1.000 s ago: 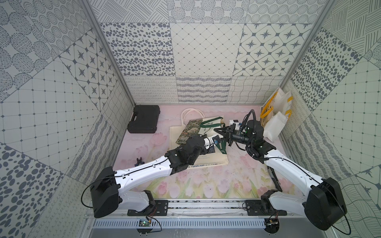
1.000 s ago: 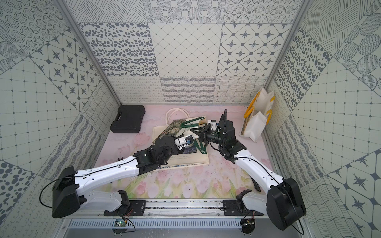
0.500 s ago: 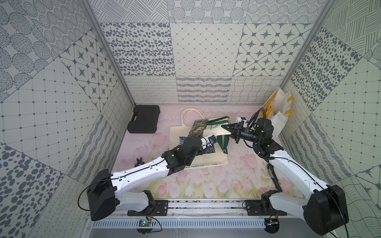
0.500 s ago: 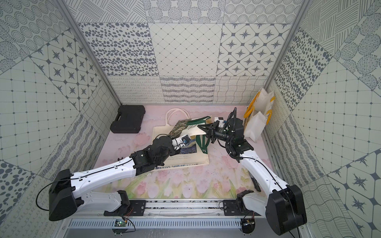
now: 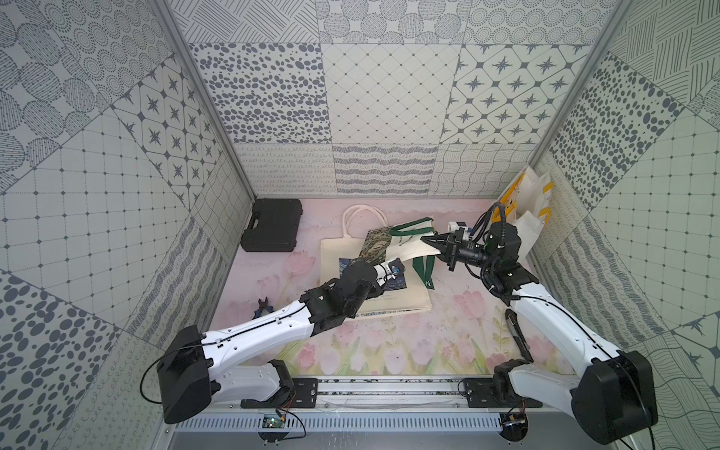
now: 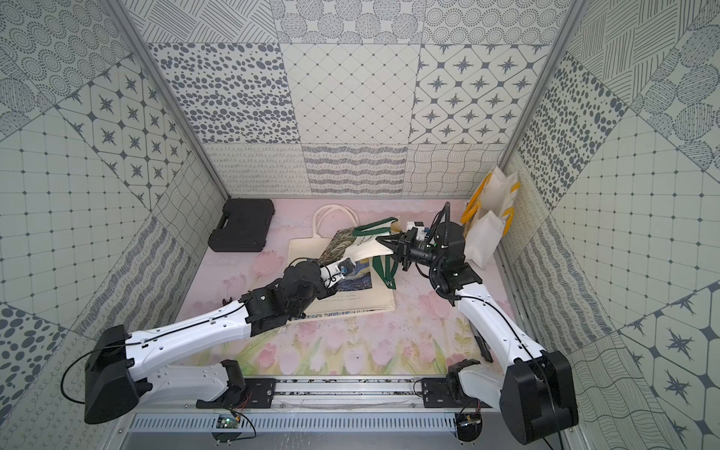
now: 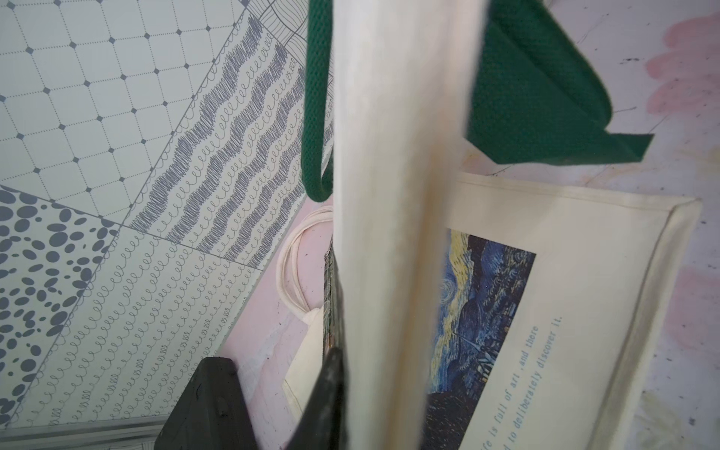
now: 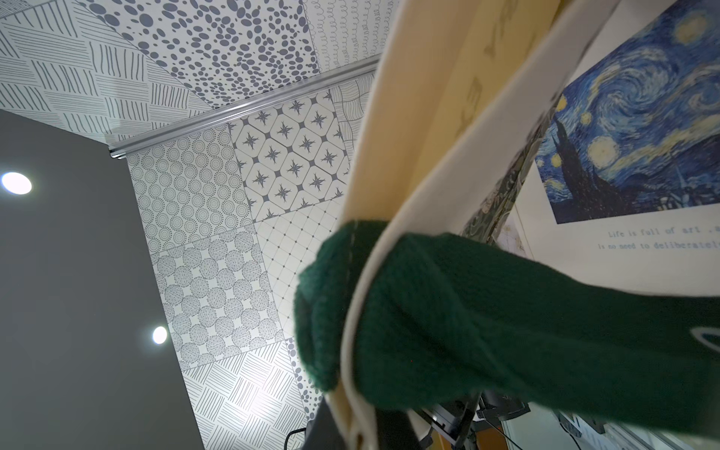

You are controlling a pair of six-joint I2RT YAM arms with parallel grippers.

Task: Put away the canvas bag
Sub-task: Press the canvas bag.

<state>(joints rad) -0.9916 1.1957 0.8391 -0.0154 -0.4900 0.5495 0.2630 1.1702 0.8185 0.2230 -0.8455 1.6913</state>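
Observation:
The cream canvas bag [image 5: 409, 246] [image 6: 364, 249] with green handles [image 7: 315, 97] [image 8: 467, 311] hangs stretched between both grippers above the floor. My right gripper [image 5: 430, 242] [image 6: 383, 244] [image 8: 358, 432] is shut on its top edge, where a handle is sewn on. My left gripper [image 5: 393, 267] [image 6: 343, 267] [image 7: 370, 389] is shut on the bag's lower end. One dark finger [image 7: 331, 389] presses the cloth and the other is hidden behind it. Under the bag lie a dark patterned bag [image 5: 376, 243] and a flat cream tote with a starry-night print [image 5: 405, 300] [image 7: 584, 272] [image 8: 643, 136].
A black case [image 5: 272, 226] sits at the back left by the wall. Small pliers [image 5: 262, 309] lie on the floor left of my left arm. White paper bags with yellow handles [image 5: 533, 210] lean in the back right corner. A dark flat object [image 5: 516, 335] lies near my right arm.
My right arm has swung out to the right and its wrist has levelled, keeping the bag's top edge raised. My left gripper has stayed almost in place at the bag's lower end.

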